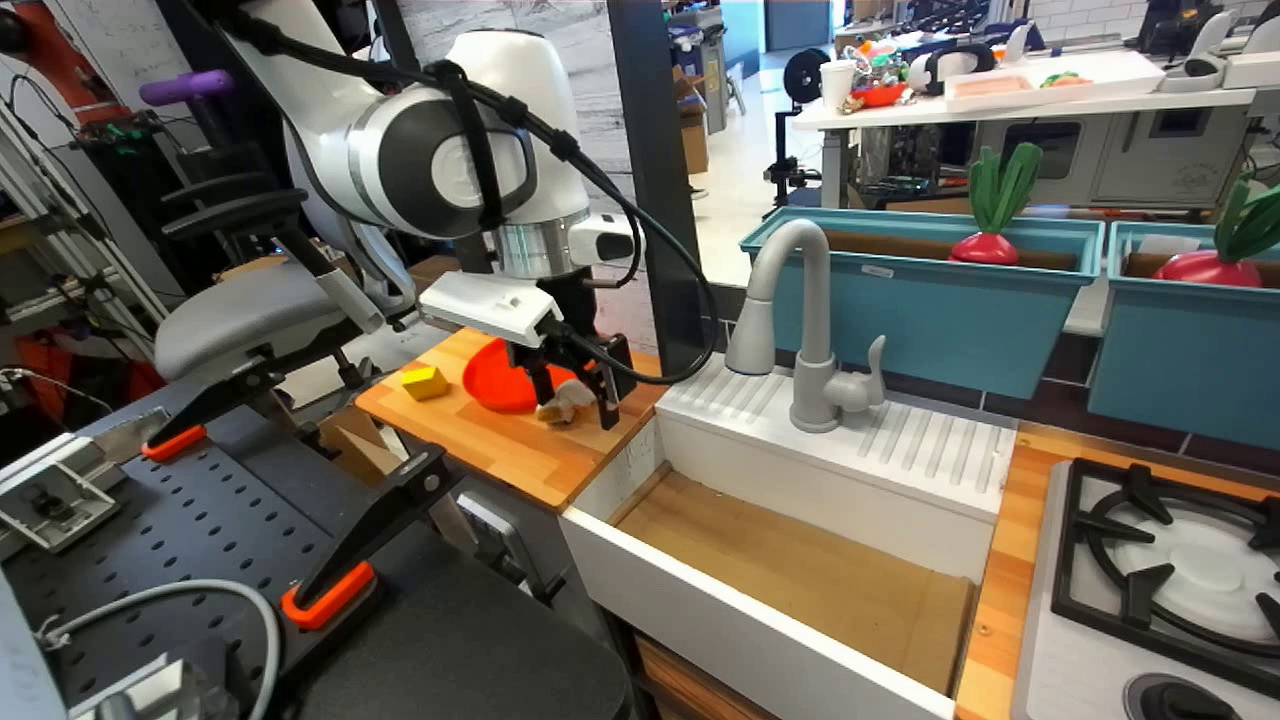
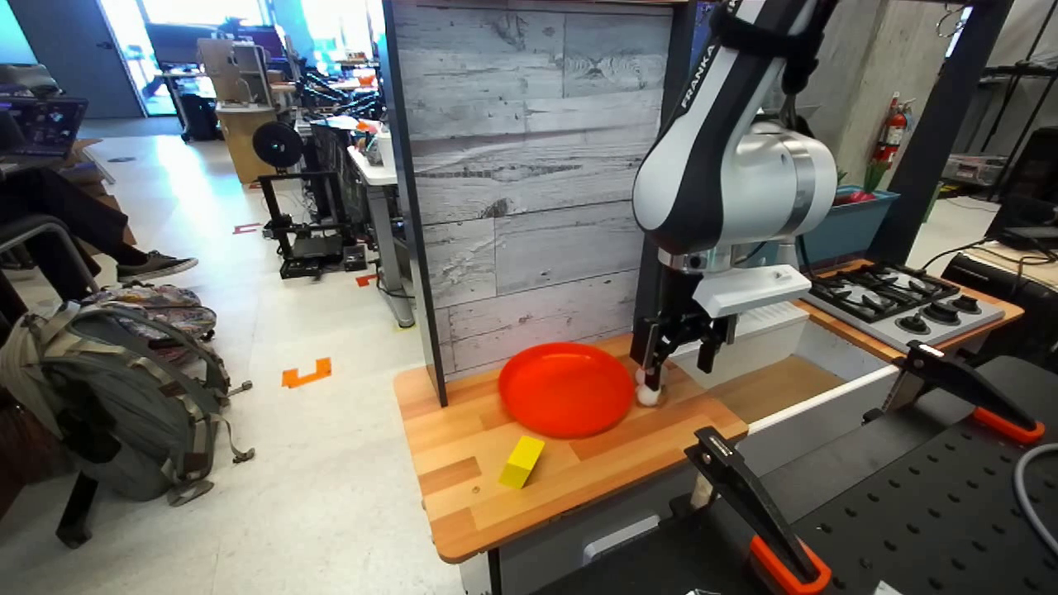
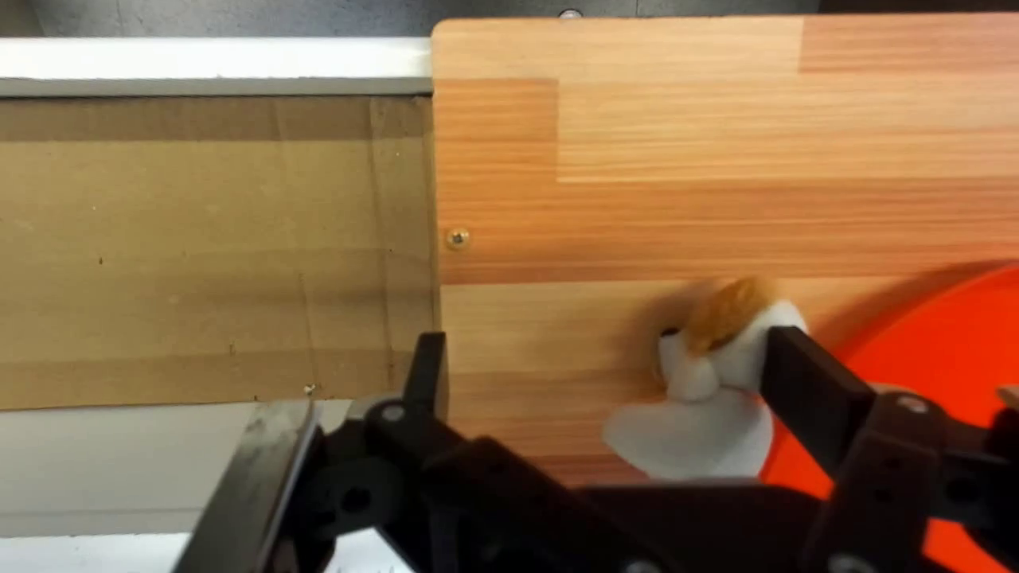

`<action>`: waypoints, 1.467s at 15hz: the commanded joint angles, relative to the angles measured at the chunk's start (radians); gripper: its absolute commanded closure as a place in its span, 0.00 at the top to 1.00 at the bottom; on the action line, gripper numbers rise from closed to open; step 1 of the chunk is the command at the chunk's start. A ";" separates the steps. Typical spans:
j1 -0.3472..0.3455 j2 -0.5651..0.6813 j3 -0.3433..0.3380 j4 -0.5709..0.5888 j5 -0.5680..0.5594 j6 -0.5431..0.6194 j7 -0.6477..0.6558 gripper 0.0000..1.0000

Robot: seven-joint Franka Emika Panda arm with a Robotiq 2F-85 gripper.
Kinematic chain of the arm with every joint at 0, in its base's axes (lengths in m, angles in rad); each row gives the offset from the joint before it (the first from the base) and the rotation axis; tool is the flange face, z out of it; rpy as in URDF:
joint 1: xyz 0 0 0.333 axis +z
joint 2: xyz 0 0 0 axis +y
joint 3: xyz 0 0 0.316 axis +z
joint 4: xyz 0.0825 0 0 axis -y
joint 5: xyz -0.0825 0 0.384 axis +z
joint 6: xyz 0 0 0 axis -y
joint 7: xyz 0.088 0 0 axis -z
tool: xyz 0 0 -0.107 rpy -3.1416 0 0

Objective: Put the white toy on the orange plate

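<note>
The end effector [image 3: 609,346] gapes. The lumpy white-and-tan toy [image 3: 704,386] lies off-centre between its fingers [image 3: 816,398], nearer the round orange-red plastic plate [image 2: 566,390] than the wooden desk's [image 3: 677,131] sink-side edge [image 3: 440,199].

a wall [image 2: 529,165] bounds free room over the plate [image 2: 566,390].

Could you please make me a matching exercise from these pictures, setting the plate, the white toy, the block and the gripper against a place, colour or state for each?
Things:
1. the plate
2. the white toy
3. the block
4. the gripper

Places, colours, states:
A. open, jaws apart
B. yellow
C. orange-red
D. on the wooden counter, between number 1 and the sink

Pairs: 1-C, 2-D, 3-B, 4-A
</note>
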 commanded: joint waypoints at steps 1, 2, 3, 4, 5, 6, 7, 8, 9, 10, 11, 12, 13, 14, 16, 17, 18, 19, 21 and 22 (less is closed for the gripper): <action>0.008 0.031 -0.009 0.047 -0.033 -0.006 0.038 0.95; 0.007 0.032 -0.008 0.051 -0.032 -0.006 0.039 0.95; 0.006 0.031 -0.006 0.053 -0.032 -0.004 0.039 0.99; 0.005 0.031 -0.005 0.053 -0.032 -0.002 0.038 0.99; 0.004 0.029 -0.004 0.052 -0.032 0.001 0.036 1.00; 0.003 0.028 -0.003 0.051 -0.032 0.003 0.034 1.00; 0.003 0.026 -0.002 0.048 -0.033 0.007 0.033 1.00; 0.005 0.026 -0.003 0.048 -0.034 0.010 0.033 1.00; 0.006 0.027 -0.003 0.050 -0.034 0.009 0.034 1.00; 0.008 0.031 -0.004 0.056 -0.034 0.009 0.036 1.00; 0.015 0.037 -0.011 0.065 -0.038 0.013 0.041 0.94; 0.021 0.042 -0.015 0.073 -0.040 0.013 0.046 0.74; 0.024 0.047 -0.018 0.080 -0.043 0.016 0.048 0.69; 0.027 0.050 -0.020 0.086 -0.049 0.014 0.049 0.68; 0.032 0.055 -0.024 0.095 -0.057 0.013 0.056 0.53; 0.034 0.056 -0.027 0.095 -0.059 0.011 0.059 0.44; 0.035 0.056 -0.029 0.096 -0.062 0.010 0.062 0.37; 0.036 0.057 -0.030 0.097 -0.066 0.009 0.066 0.28; 0.038 0.056 -0.033 0.098 -0.068 0.007 0.071 0.15; 0.039 0.056 -0.034 0.098 -0.069 0.006 0.072 0.06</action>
